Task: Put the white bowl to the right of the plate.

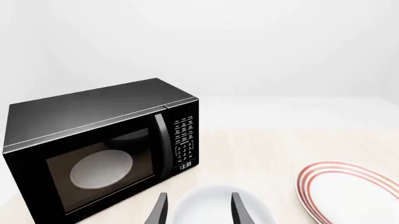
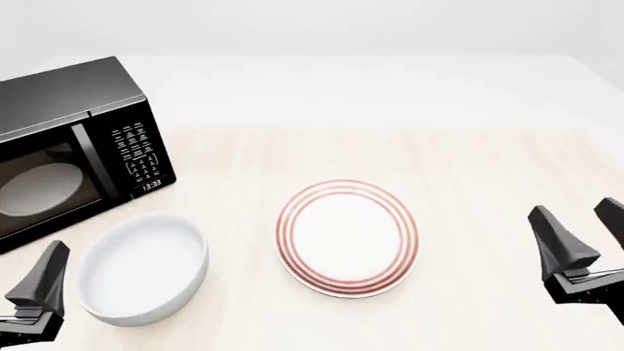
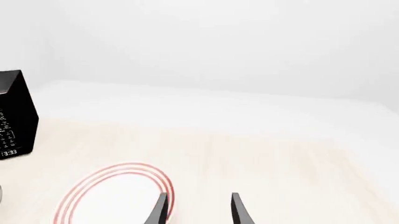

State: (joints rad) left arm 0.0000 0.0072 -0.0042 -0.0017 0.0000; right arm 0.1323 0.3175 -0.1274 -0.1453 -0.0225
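The white bowl (image 2: 143,268) sits on the worktop (image 2: 468,183) left of the plate (image 2: 348,238), near the frame-clipped microwave (image 2: 69,146); both arms' fingers, edge-cropped, spread wide, holding nothing.

table (image 2: 468,168) | on it: microwave (image 2: 58,146), white bowl (image 2: 146,267), plate (image 2: 348,238)

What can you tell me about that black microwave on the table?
The microwave is a glossy black box standing upright at the table's far left, door shut. Through its dark window a pale oval turntable shows. Right of the door are a vertical handle, a keypad and a lit display reading 13:33. The white bowl sits just in front, apart from it; nothing touches it.
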